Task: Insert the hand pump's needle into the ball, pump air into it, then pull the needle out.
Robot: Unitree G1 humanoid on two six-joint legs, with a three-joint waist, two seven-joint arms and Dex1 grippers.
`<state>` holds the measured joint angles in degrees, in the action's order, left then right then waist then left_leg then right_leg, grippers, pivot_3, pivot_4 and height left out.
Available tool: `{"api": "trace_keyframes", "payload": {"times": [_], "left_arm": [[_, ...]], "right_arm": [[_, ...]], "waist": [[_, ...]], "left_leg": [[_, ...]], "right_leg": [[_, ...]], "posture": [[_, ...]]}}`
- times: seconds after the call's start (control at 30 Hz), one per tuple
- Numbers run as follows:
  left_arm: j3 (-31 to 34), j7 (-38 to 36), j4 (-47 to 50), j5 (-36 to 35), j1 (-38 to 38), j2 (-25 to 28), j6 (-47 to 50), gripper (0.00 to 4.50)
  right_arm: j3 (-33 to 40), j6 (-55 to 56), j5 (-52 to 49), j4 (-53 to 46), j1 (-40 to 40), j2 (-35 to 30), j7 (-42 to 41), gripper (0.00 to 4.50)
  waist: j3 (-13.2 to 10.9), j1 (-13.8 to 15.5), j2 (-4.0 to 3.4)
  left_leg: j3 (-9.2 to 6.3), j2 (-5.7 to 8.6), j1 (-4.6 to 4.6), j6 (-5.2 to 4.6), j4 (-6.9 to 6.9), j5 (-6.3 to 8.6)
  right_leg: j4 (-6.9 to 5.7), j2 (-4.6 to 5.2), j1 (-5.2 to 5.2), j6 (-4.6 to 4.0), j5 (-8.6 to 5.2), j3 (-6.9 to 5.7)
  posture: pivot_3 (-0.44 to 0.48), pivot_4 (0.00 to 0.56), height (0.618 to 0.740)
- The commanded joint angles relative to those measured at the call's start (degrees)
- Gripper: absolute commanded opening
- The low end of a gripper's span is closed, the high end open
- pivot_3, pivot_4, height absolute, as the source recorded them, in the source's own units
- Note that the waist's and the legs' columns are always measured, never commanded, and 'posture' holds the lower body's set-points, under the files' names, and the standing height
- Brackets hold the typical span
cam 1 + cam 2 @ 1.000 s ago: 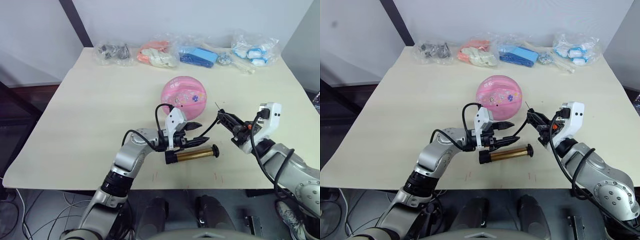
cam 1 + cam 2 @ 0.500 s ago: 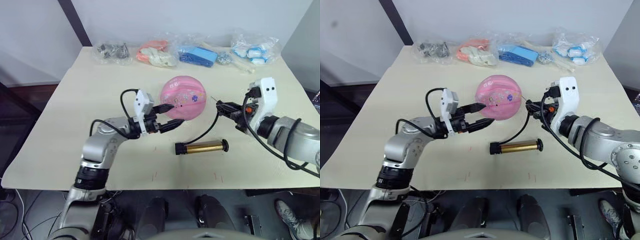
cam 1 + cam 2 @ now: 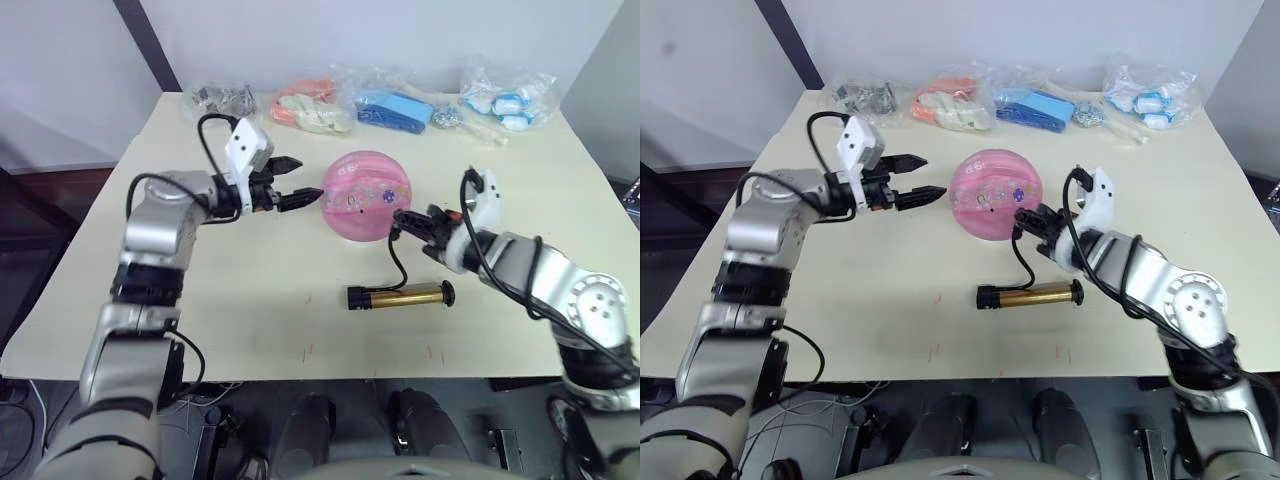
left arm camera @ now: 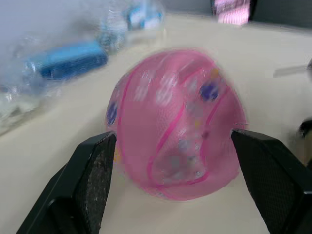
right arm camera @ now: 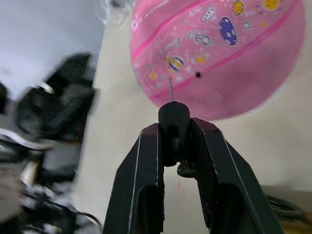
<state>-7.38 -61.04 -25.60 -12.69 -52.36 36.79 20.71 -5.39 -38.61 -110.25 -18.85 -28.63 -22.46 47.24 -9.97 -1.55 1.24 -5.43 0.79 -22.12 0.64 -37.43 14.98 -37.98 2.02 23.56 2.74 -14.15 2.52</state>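
Observation:
The pink ball [image 3: 366,196] rests mid-table. My left gripper [image 3: 308,180] is open just left of it, and the left wrist view shows the black fingers [image 4: 92,180] flanking the ball [image 4: 178,124]. To the ball's right, my right gripper [image 3: 404,220] is shut on the black fitting [image 5: 173,119] of the needle [image 5: 170,90]. The pin points at the ball, its tip just short of the surface and a little beside the dark valve hole [image 5: 198,75]. The hand pump [image 3: 400,296] lies flat in front of the ball, its black hose [image 3: 398,262] curving up to the fitting.
Several clear plastic bags line the table's far edge: dark parts [image 3: 225,100], orange items [image 3: 310,105], blue items [image 3: 395,108], white-blue items [image 3: 505,100]. Bare tabletop [image 3: 230,290] spreads to the left and front.
My left gripper has swung back and left, now open at the ball's left side. The right gripper has carried the needle fitting in close to the ball's right side. The pump has shifted a little to the right and back.

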Motion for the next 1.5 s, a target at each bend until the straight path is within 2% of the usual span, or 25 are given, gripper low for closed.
{"api": "trace_keyframes", "payload": {"times": [0.03,0.27,0.53,0.7,0.77,0.83,0.9,1.5], "left_arm": [[-2.79,-3.47,-8.17,4.5,-6.55,-0.68,-4.31,3.95],[-5.64,-7.17,-20.51,9.57,-15.63,-3.88,-6.21,3.95],[-6.46,-9.47,-22.8,12.39,-18.75,-5.59,-4.38,3.95],[-6.31,-5.8,-21.79,14.76,-17.54,-7.07,-5.45,3.95],[-6.1,-5.97,-21.21,14.92,-17.05,-7.17,-5.54,3.56],[-5.97,-5.92,-20.9,15.03,-16.82,-7.22,-5.44,2.78],[-5.83,-6.0,-20.38,15.01,-16.75,-7.26,-5.32,2.37],[-5.27,-5.57,-17.35,14.84,-14.93,-7.44,-4.55,2.37]], "right_arm": [[-0.38,1.34,0.42,2.04,-1.5,2.66,2.1,0.31],[-0.12,1.83,3.56,5.87,-3.54,8.45,3.69,0.31],[0.86,0.89,7.82,8.92,-4.86,11.93,3.02,0.31],[1.65,-0.32,9.68,10.17,-5.42,13.81,2.34,0.31],[1.91,-0.81,10.17,10.71,-5.76,14.64,2.23,0.31],[2.04,-1.25,10.67,11.43,-6.15,15.39,2.1,0.31],[2.01,-1.36,12.02,13.83,-6.72,16.81,1.74,0.31],[5.84,-6.17,15.05,17.77,-6.71,21.85,2.67,0.31]], "waist": [[0.0,-0.35,0.01],[0.01,-1.63,0.01],[0.0,-2.31,0.0],[0.01,-2.31,0.0],[0.01,-2.32,0.0],[0.01,-2.33,0.0],[0.01,-2.38,0.0],[0.01,-2.43,-0.01]], "left_leg": [[0.0,0.0,-0.04,0.0,0.0,0.0],[-0.06,0.03,-0.63,0.01,-0.02,-0.01],[-0.08,0.03,-0.69,0.01,-0.02,-0.01],[-0.07,0.04,-0.68,0.01,-0.05,-0.01],[-0.08,0.04,-0.68,0.01,-0.05,-0.01],[-0.07,0.04,-0.68,0.01,-0.06,-0.01],[-0.06,0.04,-0.68,0.01,-0.08,-0.01],[0.05,0.07,-0.68,0.01,-0.26,-0.02]], "right_leg": [[0.01,0.01,0.05,0.0,0.0,0.0],[-0.02,0.05,0.6,0.0,0.01,-0.06],[-0.13,0.05,0.69,0.0,0.01,-0.07],[-0.16,0.06,0.69,0.0,0.01,-0.06],[-0.18,0.06,0.69,0.0,0.01,-0.06],[-0.23,0.06,0.71,0.0,0.01,-0.05],[-0.28,0.06,0.74,0.0,0.01,-0.04],[-0.74,0.06,0.91,-0.01,0.0,0.09]], "posture": [[0.0,0.15,0.74],[0.0,0.15,0.74],[0.0,0.15,0.74],[0.0,0.15,0.74],[0.0,0.15,0.74],[0.0,0.15,0.74],[0.0,0.15,0.74],[0.0,0.15,0.74]]}}
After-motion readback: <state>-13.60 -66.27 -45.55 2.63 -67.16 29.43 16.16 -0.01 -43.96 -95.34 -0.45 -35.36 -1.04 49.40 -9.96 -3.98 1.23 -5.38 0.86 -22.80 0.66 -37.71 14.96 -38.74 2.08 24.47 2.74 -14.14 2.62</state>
